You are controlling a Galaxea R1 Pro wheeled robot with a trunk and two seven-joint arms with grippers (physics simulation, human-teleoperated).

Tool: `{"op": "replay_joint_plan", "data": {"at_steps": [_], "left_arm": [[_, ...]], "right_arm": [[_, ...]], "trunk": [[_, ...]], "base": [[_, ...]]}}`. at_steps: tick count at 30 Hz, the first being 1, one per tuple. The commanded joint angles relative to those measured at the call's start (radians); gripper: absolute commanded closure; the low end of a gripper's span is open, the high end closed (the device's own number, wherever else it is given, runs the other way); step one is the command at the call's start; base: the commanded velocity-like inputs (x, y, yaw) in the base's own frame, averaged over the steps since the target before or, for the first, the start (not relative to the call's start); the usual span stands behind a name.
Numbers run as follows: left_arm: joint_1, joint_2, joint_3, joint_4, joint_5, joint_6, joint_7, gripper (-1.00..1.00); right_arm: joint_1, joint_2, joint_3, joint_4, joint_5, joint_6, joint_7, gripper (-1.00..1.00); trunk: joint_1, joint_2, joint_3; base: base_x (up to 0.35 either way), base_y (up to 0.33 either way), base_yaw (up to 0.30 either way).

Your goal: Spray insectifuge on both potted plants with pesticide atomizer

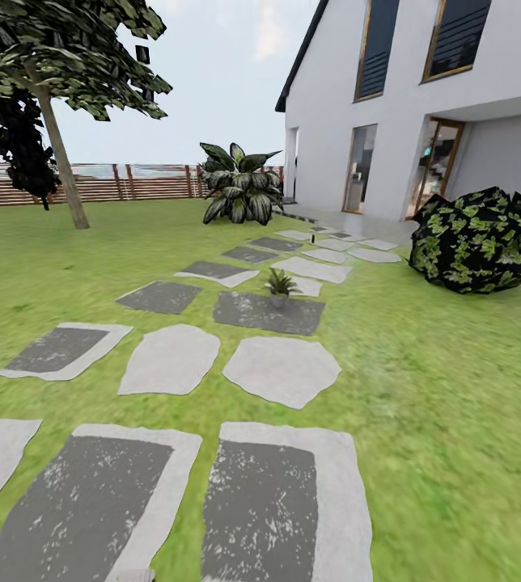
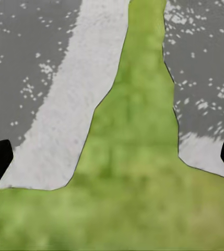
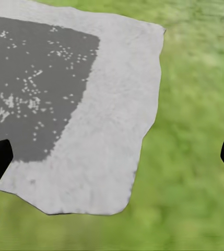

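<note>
A small potted plant (image 1: 280, 284) is seen far ahead on the stepping stones (image 1: 281, 369), its pot barely discernible, while both claws, left claw (image 2: 112, 159) and right claw (image 3: 112, 159), are held wide over the lawn (image 1: 455, 404).

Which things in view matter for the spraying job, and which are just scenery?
Job: garden lawn; spiky potted plant, a target; broad-leaved plant, possibly a target; left gripper, right gripper, both open and empty.
Scenery: tree, fence, house, dark shrub, stepping stones.

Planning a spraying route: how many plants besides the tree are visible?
3: a small plant on the stepping stones, a big leafy one by the fence, a shrub near the house. Others may be hidden.
</note>
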Motion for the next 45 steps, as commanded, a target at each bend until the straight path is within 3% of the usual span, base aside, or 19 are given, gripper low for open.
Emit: {"op": "replay_joint_plan", "data": {"at_steps": [1, 30, 45], "left_arm": [[-0.001, 0.000, -0.001, 0.001, 0.006, -0.003, 0.000, -1.00], [-0.001, 0.000, -0.001, 0.001, 0.006, -0.003, 0.000, -1.00], [-0.002, 0.000, -0.002, 0.001, 0.005, -0.003, 0.000, -1.00]], "right_arm": [[0.000, 0.000, 0.000, 0.000, 0.005, -0.003, 0.000, -1.00], [0.000, 0.000, -0.001, 0.002, 0.005, -0.003, 0.000, -1.00], [0.000, 0.000, -0.002, 0.002, 0.005, -0.003, 0.000, -1.00]], "trunk": [[0.000, 0.000, -0.002], [0.000, 0.000, -0.046], [0.000, 0.000, -0.048]], "base": [[0.335, 0.098, 0.000], [0.335, 0.098, 0.000], [0.335, 0.098, 0.000]]}}
